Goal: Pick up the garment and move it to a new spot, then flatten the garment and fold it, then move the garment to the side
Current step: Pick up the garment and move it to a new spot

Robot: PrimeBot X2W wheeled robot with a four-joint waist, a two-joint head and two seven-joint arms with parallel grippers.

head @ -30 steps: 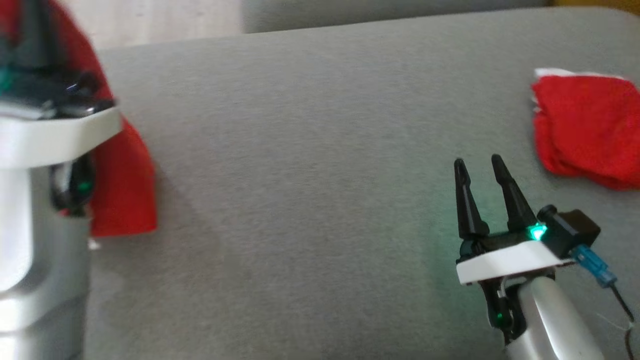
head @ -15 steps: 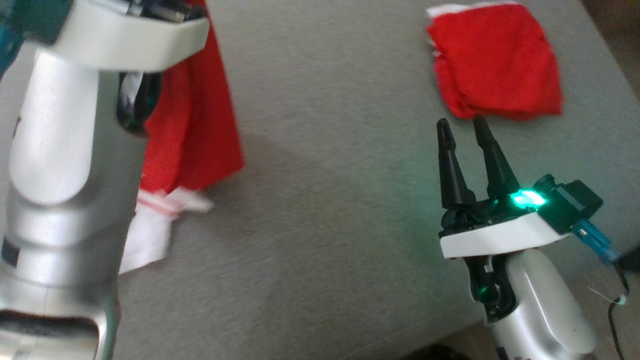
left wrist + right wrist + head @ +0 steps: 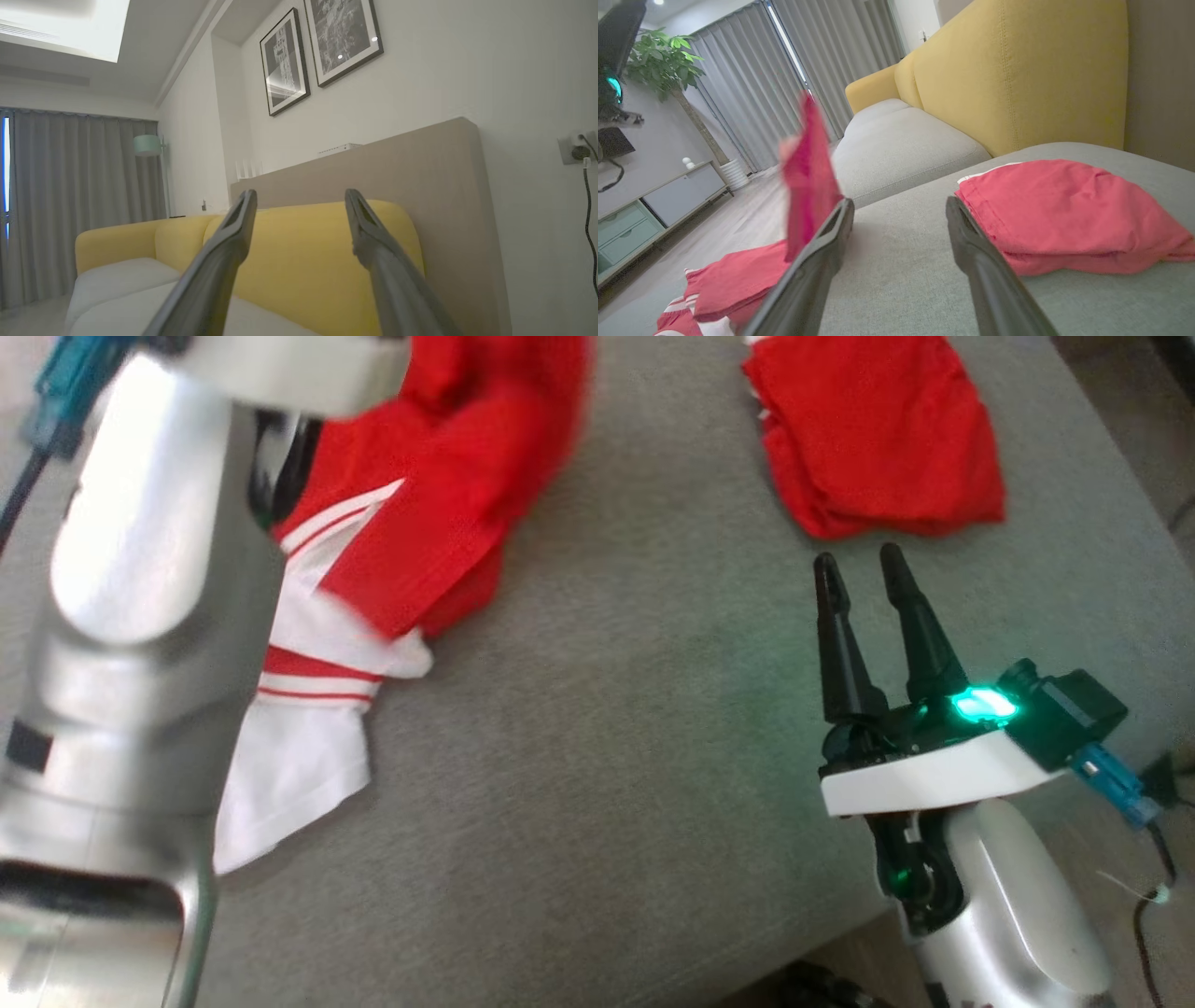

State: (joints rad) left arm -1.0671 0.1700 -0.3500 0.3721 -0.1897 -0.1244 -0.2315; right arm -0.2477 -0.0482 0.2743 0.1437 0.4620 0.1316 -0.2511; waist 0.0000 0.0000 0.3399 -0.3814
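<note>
Plainly, the left jaws stand released: in the left wrist view their fingers (image 3: 219,266) are spread wide with nothing between them. They aim up and away at a yellow sofa back (image 3: 303,261) and the wall (image 3: 467,70) above it, so no cloth lies ahead of them. The garment (image 3: 411,551) is on the opposite side, down behind the jaws. In the head view it is heaped on the grey seat (image 3: 607,775) against the inner side of the left arm (image 3: 140,569). Its far end is motion-blurred, and in the right wrist view a red flap stands up blurred above the heap, so I cannot tell whether that part has settled. Its long axis runs from a white, red-striped hem nearest the robot to a bunched red mass farther off. That line goes roughly along the left forearm and leans toward the right jaws at the far end.

The right jaws are released too, fingers (image 3: 840,644) apart and empty, low over the seat. From them the garment lies to the left and slightly ahead, well apart, with bare seat between. Just beyond their tips and a little to the right lies a folded red pile (image 3: 868,439), apart from the garment.

By this, the left arm is much the nearer, but its jaws must turn down and back to face the heap. Flattening will likely need both arms, one at each end of that axis.
</note>
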